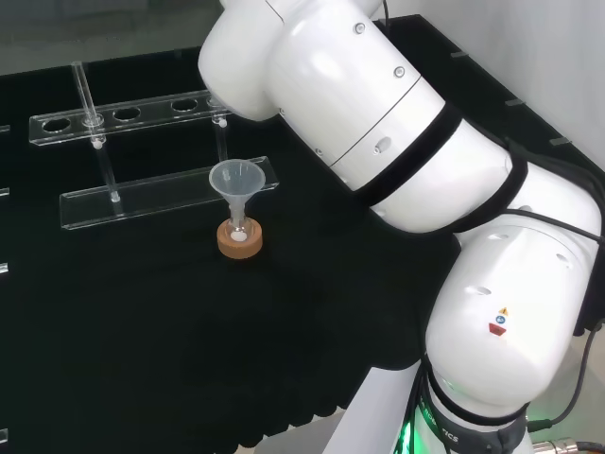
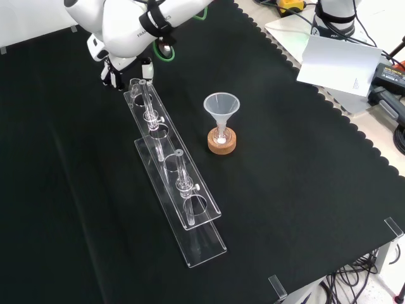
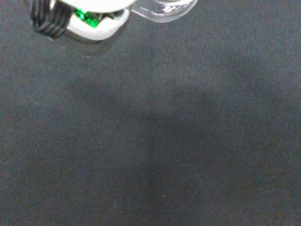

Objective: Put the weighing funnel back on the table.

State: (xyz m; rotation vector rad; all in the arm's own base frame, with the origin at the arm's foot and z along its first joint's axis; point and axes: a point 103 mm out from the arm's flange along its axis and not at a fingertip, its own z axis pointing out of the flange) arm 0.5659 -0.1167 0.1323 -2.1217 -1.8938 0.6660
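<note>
Beside the clear rack [image 2: 190,204], the hand [image 2: 116,71]

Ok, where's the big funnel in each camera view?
Head view: funnel left of centre, just before the clear rack.
Front view: funnel near centre, right of the rack.
Wrist view: faces black cloth.
Shared landmark: the cork ring under it.

Bench under black cloth [image 2: 304,196], long clear rack [image 2: 168,151] lying on it; cork ring [image 2: 222,143] just beside the rack
</note>
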